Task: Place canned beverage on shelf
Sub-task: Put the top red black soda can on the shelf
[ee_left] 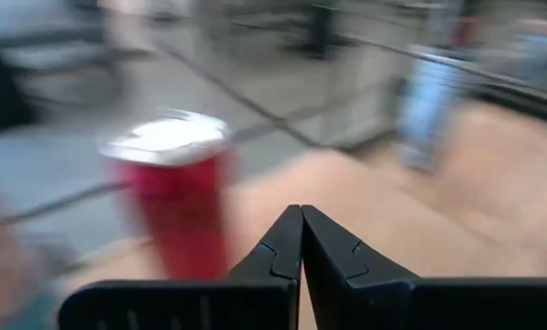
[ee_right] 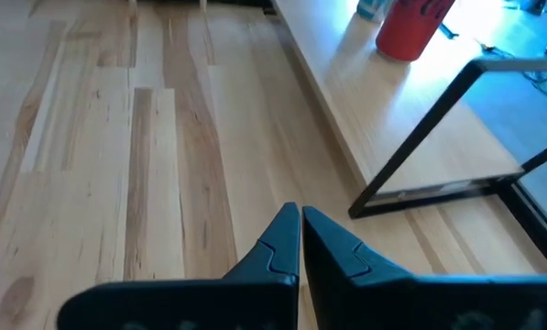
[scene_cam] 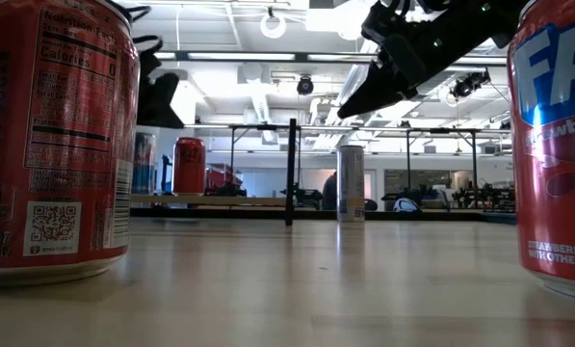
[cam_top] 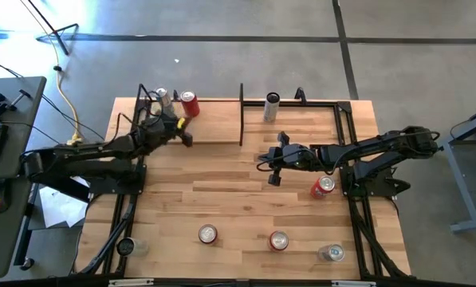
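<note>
High view: left claw (cam_top: pixel 183 132) sits at the shelf (cam_top: pixel 214 127) front edge, just beside the red can (cam_top: pixel 190 104) and a silver can (cam_top: pixel 163 99) already standing at the shelf's far-left corner, so prob. a placement spot is filling from that end. Right claw (cam_top: pixel 272 167) hangs over mid-surface (cam_top: pixel 222 191), empty, near an upright red can (cam_top: pixel 323 187) that looks like the next pickup. A tall silver can (cam_top: pixel 271 107) stands on the table, right of the shelf; four more cans wait along the near edge: (cam_top: pixel 208 234), (cam_top: pixel 278 240), (cam_top: pixel 331 253). Low view: two of those near cans fill the fg, shelf w/ its red can (scene_cam: pixel 189 165) and the tall can (scene_cam: pixel 351 183) far behind; an arm hangs above, can't tell its fingers from here. Left wrist view: fingers (ee_left: pixel 273 257) pressed together w/ nothing between, red can (ee_left: pixel 177 197) upright just ahead and apart from them, so it's released and standing on its own. Right wrist view: fingers (ee_right: pixel 273 252) also shut and empty over bare planks, shelf corner and the red can (ee_right: pixel 410 27) off beyond. Judgement: one can is placed, and the one near the right claw stands upright, so it isn't set to roll.
</note>
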Robot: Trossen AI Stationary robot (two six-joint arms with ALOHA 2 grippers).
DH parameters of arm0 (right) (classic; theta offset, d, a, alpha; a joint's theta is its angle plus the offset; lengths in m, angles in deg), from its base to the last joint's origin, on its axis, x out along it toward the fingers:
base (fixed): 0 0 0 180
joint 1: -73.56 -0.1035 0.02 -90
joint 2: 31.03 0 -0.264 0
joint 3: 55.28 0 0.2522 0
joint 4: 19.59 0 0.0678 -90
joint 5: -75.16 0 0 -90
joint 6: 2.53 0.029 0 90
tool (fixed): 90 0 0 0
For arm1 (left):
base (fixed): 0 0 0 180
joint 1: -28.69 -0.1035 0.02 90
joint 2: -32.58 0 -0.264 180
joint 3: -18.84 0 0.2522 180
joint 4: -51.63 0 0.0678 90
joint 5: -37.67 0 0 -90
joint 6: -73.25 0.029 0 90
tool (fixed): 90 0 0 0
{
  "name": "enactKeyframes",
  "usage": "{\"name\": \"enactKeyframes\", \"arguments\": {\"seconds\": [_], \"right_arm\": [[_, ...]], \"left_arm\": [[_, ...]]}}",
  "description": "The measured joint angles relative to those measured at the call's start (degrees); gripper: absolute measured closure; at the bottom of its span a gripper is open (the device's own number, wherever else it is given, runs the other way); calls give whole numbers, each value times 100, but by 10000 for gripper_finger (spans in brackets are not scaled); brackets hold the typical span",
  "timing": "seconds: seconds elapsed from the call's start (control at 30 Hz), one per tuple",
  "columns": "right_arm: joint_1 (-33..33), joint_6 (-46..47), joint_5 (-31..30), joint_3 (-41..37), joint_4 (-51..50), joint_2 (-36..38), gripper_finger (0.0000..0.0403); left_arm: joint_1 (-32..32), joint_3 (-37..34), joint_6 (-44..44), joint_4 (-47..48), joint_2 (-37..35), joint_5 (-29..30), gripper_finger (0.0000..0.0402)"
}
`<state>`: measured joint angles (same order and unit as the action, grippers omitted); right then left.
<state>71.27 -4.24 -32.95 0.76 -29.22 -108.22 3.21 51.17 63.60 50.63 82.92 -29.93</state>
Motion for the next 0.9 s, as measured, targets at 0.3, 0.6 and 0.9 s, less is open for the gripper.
{"name": "enactKeyframes", "arguments": {"seconds": [0.3,0.6,0.9], "right_arm": [[1,-236,2,0,491,0,403],[0,-187,2,0,287,0,403],[2,-178,2,0,254,0,403]], "left_arm": [[188,701,158,-1460,1962,120,401],[-96,3247,1747,1814,3383,249,401],[-788,4484,2580,3412,4047,205,401]]}}
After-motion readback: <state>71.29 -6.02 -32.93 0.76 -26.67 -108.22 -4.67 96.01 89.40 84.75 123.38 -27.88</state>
